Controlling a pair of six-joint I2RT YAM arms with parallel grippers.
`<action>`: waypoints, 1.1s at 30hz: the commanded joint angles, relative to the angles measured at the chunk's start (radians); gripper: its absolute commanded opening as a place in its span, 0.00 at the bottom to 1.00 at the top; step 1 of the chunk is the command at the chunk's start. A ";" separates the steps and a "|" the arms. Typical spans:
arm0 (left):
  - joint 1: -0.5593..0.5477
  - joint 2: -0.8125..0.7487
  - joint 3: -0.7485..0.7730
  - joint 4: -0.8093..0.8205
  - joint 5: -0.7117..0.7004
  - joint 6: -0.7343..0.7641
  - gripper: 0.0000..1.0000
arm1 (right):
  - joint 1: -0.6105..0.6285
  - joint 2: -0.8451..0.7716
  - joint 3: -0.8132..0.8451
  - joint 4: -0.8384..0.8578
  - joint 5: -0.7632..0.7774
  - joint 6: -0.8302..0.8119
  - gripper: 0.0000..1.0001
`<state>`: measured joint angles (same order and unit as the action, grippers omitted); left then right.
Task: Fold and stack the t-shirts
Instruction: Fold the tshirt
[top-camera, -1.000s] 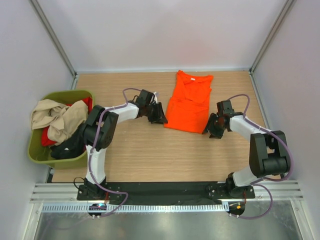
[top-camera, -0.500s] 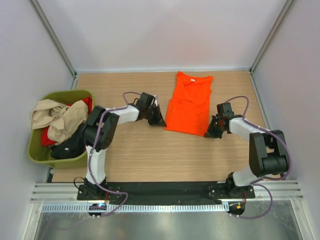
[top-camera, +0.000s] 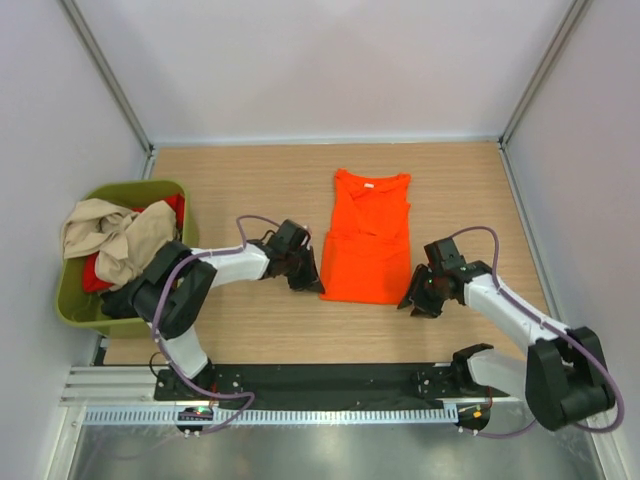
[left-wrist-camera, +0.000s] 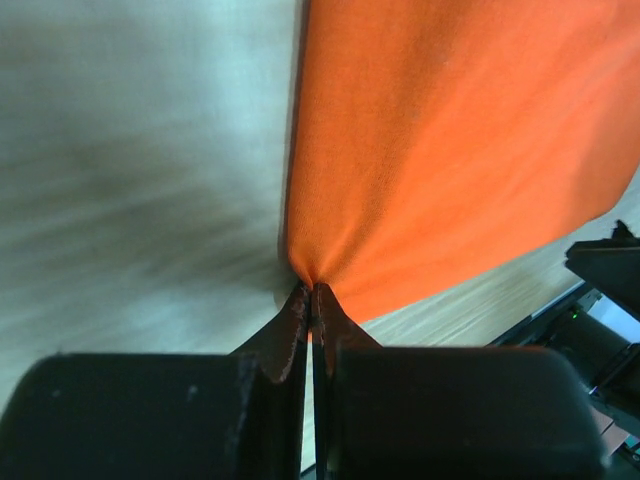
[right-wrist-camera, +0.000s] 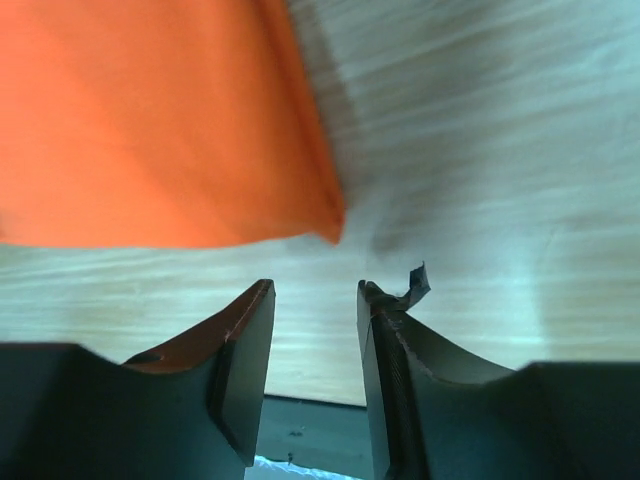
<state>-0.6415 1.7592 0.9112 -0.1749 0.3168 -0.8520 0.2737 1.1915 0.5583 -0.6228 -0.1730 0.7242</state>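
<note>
The orange t-shirt (top-camera: 365, 240) lies folded lengthwise in the middle of the table, round neck toward the back. My left gripper (top-camera: 313, 284) is shut on its near left corner; the left wrist view shows the jaws (left-wrist-camera: 313, 290) pinching the orange cloth (left-wrist-camera: 450, 150). My right gripper (top-camera: 412, 298) is open and empty just off the shirt's near right corner; the right wrist view shows the gripper (right-wrist-camera: 315, 290) with the cloth corner (right-wrist-camera: 150, 120) lying a little beyond the fingertips, not touching. Beige (top-camera: 105, 240), red and black shirts are piled in the tub.
The olive-green tub (top-camera: 70, 305) stands at the left edge of the table. Grey walls close in the left, back and right sides. A black rail (top-camera: 330, 378) with the arm bases runs along the near edge.
Both grippers have moved toward the near edge, and the orange shirt has slid nearer and slightly left with them. The right gripper, earlier at the shirt's corner, now stands open and clear of it.
</note>
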 joint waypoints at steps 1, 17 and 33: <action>-0.049 -0.038 -0.069 -0.035 -0.068 -0.047 0.00 | 0.048 -0.127 -0.003 -0.051 0.036 0.116 0.47; -0.096 -0.098 -0.156 -0.026 -0.122 -0.104 0.00 | 0.058 -0.075 -0.023 -0.077 0.162 0.070 0.45; -0.096 -0.089 -0.130 -0.055 -0.142 -0.102 0.00 | 0.058 -0.144 0.018 -0.100 0.145 0.081 0.45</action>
<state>-0.7338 1.6527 0.7853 -0.1501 0.2531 -0.9699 0.3256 1.0496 0.5251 -0.7246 -0.0288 0.7963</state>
